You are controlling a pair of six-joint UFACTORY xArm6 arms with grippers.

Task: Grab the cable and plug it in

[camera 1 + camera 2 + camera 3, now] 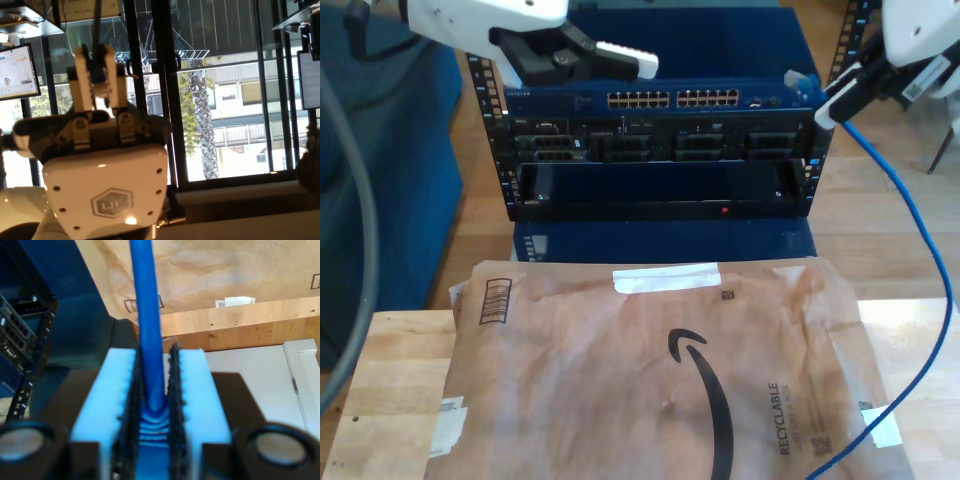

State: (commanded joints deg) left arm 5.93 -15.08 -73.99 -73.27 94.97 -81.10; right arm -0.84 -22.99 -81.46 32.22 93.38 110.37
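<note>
First wrist view: my first gripper (98,55), white fingers wide open against a bright window (225,100). Nothing held between them.

Second wrist view: my second gripper (154,356) clamped on the cable (147,315), ribbed pads (120,390) pressing both sides of the thin blue cord. Beyond the jaws, a brown paper envelope (210,275) on a wooden table (240,325), with the dark rack (25,340) off to one side.

Exterior view: my second gripper (828,108) at the exterior view's upper right, holding the cable (920,230) a little behind its clear plug (795,78). Plug poised just beside the rack's (660,150) top corner, near the row of ports (670,99) but not yet seated in one. Rest of the cord hanging in a loose arc down to the envelope's (660,370) corner on the table (380,380). My first gripper (645,66) at the exterior view's upper left, above the rack, well apart from the cord.

Likely light and limp, so best held close behind the plug, as here, to keep the tip from drooping; plug clip probably fragile if forced in askew.

Grip itself plain at the second wrist; plug, ports and trailing slack plain from outside.
</note>
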